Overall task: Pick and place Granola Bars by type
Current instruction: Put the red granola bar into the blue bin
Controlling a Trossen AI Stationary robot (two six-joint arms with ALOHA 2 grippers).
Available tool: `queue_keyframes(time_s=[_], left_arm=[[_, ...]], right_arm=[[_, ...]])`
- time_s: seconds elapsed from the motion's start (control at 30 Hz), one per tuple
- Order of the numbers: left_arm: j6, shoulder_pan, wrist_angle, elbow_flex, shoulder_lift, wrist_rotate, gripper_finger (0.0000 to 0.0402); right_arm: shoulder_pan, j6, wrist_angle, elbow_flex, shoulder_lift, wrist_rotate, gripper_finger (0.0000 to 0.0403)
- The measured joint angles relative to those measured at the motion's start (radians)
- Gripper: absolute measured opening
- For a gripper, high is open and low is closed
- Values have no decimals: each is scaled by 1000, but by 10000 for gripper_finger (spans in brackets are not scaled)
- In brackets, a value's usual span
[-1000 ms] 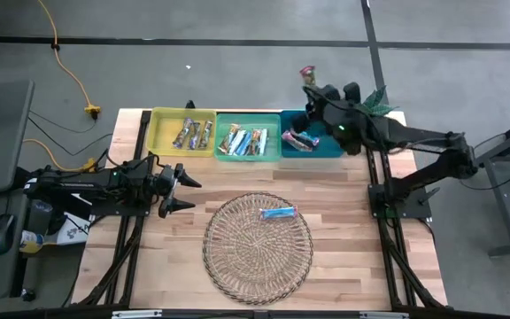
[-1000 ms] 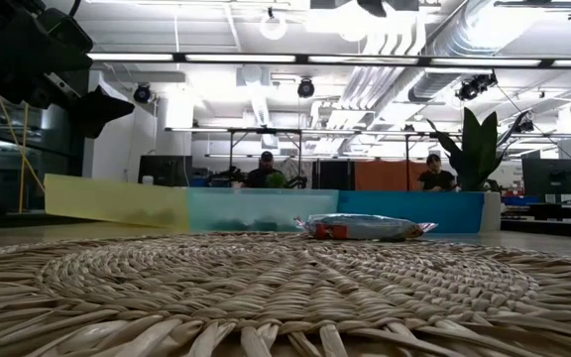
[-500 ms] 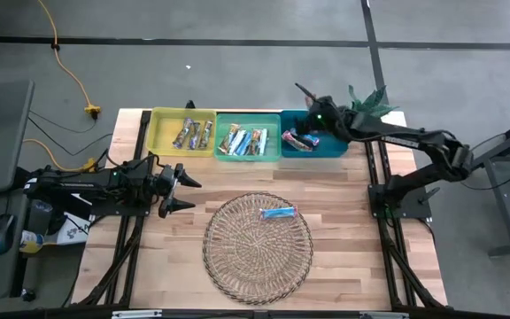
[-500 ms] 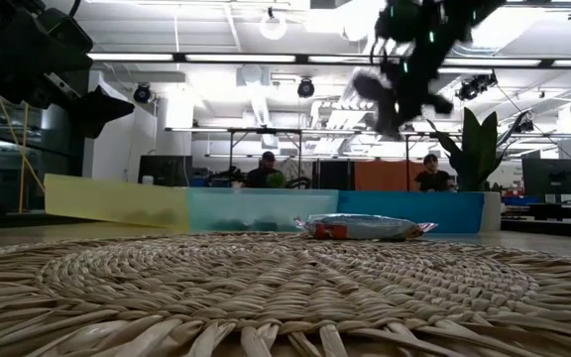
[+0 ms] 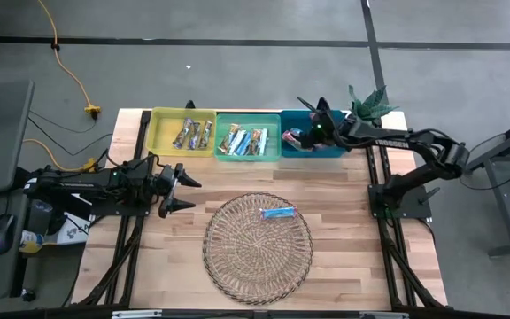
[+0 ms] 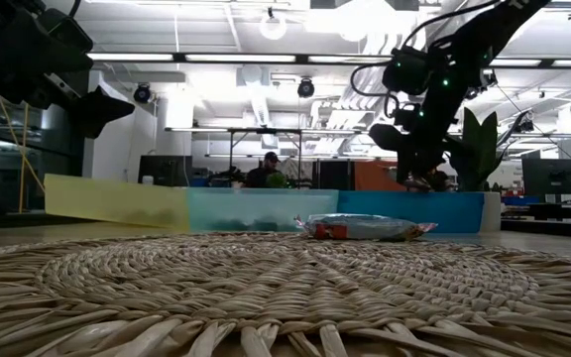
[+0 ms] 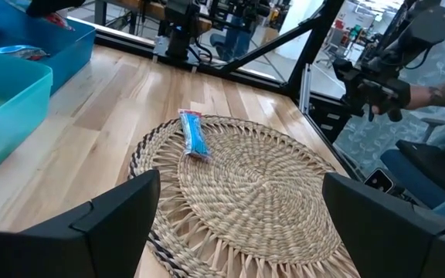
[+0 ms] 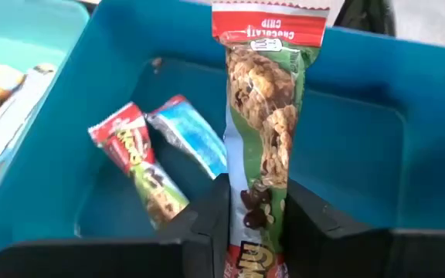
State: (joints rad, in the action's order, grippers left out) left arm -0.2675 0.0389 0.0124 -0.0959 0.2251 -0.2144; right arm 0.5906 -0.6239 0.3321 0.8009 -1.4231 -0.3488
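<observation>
Lying alone on the wicker tray (image 5: 257,266), the blue bar (image 5: 278,213) looks light, flat and crinkly; its slick wrapper should be pinched across the middle. Left gripper (image 5: 184,188) waits wide open beside the tray. Farther back stand three bins: the yellow bin (image 5: 158,133) holds brown-silver bars, the teal bin (image 5: 222,152) light blue-white ones, the blue bin (image 8: 45,116) one red-and-green bar and one light blue one. Over that bin the right gripper (image 8: 255,216) clamps a chocolate chip bar (image 8: 265,116) by its end, hanging upright
</observation>
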Motion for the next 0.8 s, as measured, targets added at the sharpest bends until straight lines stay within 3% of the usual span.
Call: queue_keyframes(time_s=[0.23, 0.53, 0.8], left_arm=[[0, 0, 1, 0, 0, 0, 358], [0, 0, 2, 0, 0, -1, 358], [0, 0, 2, 0, 0, -1, 358]], right_arm=[[21, 7, -7, 0, 0, 16, 82], [20, 23, -9, 0, 0, 31, 119], [-1, 186, -259, 10, 1, 232, 134]])
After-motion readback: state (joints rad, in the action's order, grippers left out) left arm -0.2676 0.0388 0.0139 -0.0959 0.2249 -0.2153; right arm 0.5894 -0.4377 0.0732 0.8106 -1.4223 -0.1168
